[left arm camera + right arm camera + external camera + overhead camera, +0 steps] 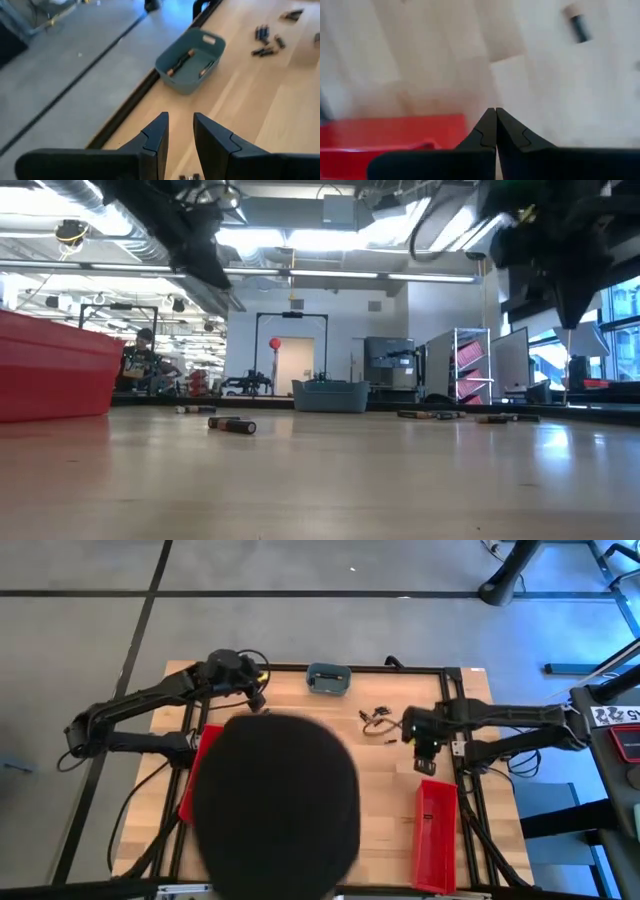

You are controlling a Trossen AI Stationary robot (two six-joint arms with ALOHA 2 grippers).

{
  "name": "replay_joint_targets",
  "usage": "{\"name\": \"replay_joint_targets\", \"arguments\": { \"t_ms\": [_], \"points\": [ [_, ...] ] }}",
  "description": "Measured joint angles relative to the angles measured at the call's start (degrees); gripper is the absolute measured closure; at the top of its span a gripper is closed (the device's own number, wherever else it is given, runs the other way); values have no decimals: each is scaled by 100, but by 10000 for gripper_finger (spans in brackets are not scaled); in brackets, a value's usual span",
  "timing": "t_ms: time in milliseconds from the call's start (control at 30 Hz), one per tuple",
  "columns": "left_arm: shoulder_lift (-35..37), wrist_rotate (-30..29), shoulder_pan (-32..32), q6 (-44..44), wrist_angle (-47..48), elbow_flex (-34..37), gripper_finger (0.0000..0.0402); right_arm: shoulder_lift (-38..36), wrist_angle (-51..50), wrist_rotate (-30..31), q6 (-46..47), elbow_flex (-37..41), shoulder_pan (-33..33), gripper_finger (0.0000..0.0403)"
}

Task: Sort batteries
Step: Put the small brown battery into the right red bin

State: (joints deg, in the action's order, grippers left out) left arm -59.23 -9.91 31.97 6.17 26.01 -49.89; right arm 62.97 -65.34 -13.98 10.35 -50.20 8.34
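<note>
We think the batteries (pixel 266 41) are small, hard and roll easily; grab one across its middle. Left gripper (pixel 180 137) is slightly open at ten o'clock, empty; right gripper (pixel 495 125) is closed, empty.

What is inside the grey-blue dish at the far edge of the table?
In the left wrist view the grey-blue dish holds three batteries, two end to end and one apart, on its floor. The near wall hides part of the floor, so any more there cannot be seen. The left gripper hovers short of it, empty.
</note>
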Motion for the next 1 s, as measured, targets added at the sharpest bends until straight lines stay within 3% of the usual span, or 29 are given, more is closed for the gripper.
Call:
{"name": "replay_joint_targets", "arguments": {
  "t_ms": [133, 267, 367, 467, 700, 867, 1000],
  "points": [
    [-325, -106, 1, -310, 16, 0, 320, -41, 467, -1297, -79, 634, 912, 403],
    [-610, -120, 1, -502, 53, 0, 320, -5, 475, -1849, -165, 1111, 1413, 403],
    [-729, -120, 1, -490, 51, 0, 320, 74, 418, -1915, -112, 1347, 1638, 403],
    [-740, -119, -6, -595, 87, 0, 320, 240, 403, -1965, 687, 1510, 1775, 403],
    [-740, -114, -214, -572, 1035, 0, 320, 531, 938, -1635, 1799, 1847, 1760, 403],
    [-740, -116, -143, -562, 1511, 0, 320, 793, 934, -1613, 1784, 1967, 1758, 403],
    [-740, -125, 1, -647, 1527, 0, 320, 842, 1604, -1616, 1113, 1921, 1760, 402]
  ]
}}
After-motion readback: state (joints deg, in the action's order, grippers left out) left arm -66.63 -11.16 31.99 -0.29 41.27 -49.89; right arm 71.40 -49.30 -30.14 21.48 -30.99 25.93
